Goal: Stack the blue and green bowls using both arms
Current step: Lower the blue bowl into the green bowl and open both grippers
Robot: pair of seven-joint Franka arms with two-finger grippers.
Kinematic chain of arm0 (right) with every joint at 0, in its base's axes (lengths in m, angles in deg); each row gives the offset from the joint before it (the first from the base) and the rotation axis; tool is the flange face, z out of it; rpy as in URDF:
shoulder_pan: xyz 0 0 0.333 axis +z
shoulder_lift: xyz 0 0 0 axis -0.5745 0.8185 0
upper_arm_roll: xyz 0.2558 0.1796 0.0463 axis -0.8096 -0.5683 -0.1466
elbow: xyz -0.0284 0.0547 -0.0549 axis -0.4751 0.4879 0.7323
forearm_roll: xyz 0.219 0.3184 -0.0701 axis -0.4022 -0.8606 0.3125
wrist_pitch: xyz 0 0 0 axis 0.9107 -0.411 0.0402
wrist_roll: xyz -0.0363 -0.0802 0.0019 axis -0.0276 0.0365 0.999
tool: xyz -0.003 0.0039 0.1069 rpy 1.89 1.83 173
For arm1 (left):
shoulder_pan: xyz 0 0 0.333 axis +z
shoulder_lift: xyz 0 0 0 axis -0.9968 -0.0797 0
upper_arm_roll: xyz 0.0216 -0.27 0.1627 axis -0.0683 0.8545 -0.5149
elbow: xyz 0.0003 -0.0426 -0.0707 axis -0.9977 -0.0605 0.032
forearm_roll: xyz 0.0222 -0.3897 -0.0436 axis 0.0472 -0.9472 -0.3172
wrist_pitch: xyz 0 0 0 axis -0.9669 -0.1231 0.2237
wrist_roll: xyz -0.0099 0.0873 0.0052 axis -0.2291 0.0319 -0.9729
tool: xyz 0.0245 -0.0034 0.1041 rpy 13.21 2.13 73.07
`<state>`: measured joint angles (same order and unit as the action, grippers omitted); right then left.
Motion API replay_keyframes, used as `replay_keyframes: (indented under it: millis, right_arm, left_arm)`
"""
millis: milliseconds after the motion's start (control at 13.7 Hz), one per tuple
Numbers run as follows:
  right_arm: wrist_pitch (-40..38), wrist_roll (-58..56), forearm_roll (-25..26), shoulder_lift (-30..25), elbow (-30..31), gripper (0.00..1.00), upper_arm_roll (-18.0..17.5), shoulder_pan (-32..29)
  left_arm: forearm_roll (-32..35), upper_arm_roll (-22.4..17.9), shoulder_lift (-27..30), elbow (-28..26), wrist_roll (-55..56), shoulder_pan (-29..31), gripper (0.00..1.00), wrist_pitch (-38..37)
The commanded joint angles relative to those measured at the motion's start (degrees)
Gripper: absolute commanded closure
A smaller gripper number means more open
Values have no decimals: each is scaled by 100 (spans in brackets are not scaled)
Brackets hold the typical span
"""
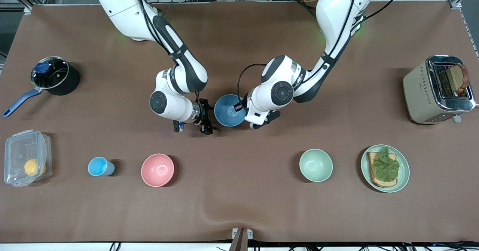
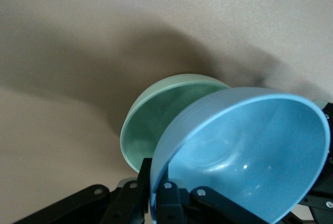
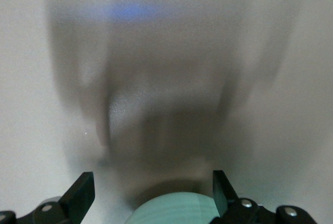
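My left gripper [image 1: 240,107] is shut on the rim of the blue bowl [image 1: 228,111], one finger inside and one outside, near the middle of the table. In the left wrist view the blue bowl [image 2: 250,151] tilts in the gripper [image 2: 157,186], partly over the green bowl [image 2: 156,122], which lies just under it. In the front view the green bowl is hidden under the blue one. My right gripper [image 1: 209,116] stands open beside the blue bowl, toward the right arm's end. A pale green curved side [image 3: 174,211] shows low between its open fingers [image 3: 152,178], gripped by neither.
Nearer the front camera stand a paler green bowl [image 1: 316,165], a plate with toast [image 1: 403,176], a pink bowl [image 1: 157,170], a light-blue cup [image 1: 99,166] and a clear box [image 1: 22,146]. A pot [image 1: 56,75] and a toaster [image 1: 423,94] sit at the table's ends.
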<state>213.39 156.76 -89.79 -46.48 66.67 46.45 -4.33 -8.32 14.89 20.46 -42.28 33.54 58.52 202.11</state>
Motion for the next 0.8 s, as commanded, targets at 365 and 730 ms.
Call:
replay_keyframes:
  millis: [365,730]
  right_arm:
    - [132,-81,-156,-11,125,0,-1,72]
    - [45,-90,-156,-37,125,0,-1,64]
  left_arm:
    - [8,-59,-170,91,25,-121,0,34]
    - [227,-50,83,91,113,-69,0,-246]
